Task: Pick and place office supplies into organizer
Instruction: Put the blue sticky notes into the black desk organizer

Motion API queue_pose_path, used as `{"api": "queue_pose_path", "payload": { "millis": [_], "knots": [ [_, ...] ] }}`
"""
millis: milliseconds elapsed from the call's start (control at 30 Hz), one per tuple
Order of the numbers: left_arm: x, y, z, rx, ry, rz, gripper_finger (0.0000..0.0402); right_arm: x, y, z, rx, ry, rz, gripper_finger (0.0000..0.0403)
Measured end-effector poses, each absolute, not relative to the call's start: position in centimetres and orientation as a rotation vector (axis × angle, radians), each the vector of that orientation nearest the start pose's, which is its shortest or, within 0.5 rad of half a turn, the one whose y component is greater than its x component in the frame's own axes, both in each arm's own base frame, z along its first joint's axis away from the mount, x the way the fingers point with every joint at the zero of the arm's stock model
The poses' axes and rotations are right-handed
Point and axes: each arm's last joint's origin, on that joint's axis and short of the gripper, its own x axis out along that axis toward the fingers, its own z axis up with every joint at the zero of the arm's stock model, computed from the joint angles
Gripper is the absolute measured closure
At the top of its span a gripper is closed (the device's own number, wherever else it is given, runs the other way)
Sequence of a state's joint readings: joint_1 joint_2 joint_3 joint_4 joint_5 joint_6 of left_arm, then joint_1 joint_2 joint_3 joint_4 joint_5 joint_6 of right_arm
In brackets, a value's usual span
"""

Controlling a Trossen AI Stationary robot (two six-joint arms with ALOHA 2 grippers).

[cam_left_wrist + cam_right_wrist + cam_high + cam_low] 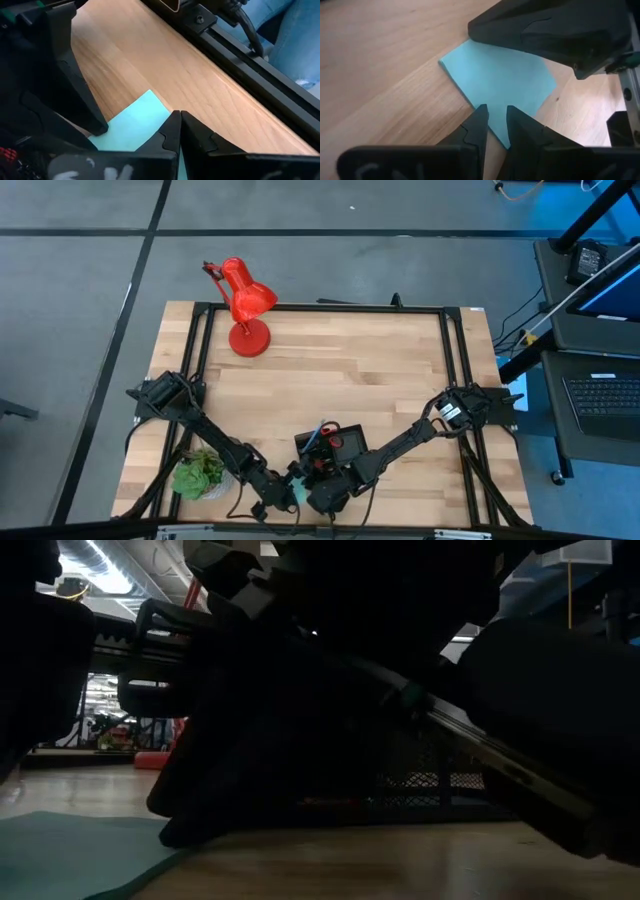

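Near table's front edge, both grippers converging on notepad (500,80): left gripper (178,120) pressed together, right gripper (496,117) fingers slightly parted over opposite edge.

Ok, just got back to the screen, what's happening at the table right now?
Both arms are crowded over the light blue notepad, near the table's front edge beside the black organizer. The left gripper is shut at the pad's edge. The right gripper, jaws slightly apart, straddles a corner. The pad lies flat on the wood, not lifted.
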State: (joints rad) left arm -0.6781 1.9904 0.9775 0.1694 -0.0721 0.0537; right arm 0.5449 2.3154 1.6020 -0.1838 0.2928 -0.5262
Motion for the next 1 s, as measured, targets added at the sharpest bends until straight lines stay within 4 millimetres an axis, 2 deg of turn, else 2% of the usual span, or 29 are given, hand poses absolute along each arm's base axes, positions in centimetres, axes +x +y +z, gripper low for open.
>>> {"api": "queue_pose_path", "payload": {
  "millis": [167, 533, 867, 1000],
  "knots": [
    [29.0, -23.1, 10.6, 0.35, 0.764, -0.569, 0.0385, 41.7, 24.3, 10.7, -0.866, 0.756, 0.443, 0.0325],
    [29.0, -23.2, 10.9, 0.285, 0.772, -0.579, 0.0348, 41.7, 24.3, 10.7, -0.859, 0.754, 0.449, 0.0325],
    [29.0, -23.4, 11.1, 0.16, 0.798, -0.571, 0.0341, 41.9, 23.8, 10.6, -0.735, 0.784, 0.457, 0.0325],
    [28.7, -23.6, 11.1, 0.088, 0.842, -0.626, 0.0344, 42.0, 23.6, 10.6, -0.698, 0.793, 0.45, 0.0325]
  ]
}}
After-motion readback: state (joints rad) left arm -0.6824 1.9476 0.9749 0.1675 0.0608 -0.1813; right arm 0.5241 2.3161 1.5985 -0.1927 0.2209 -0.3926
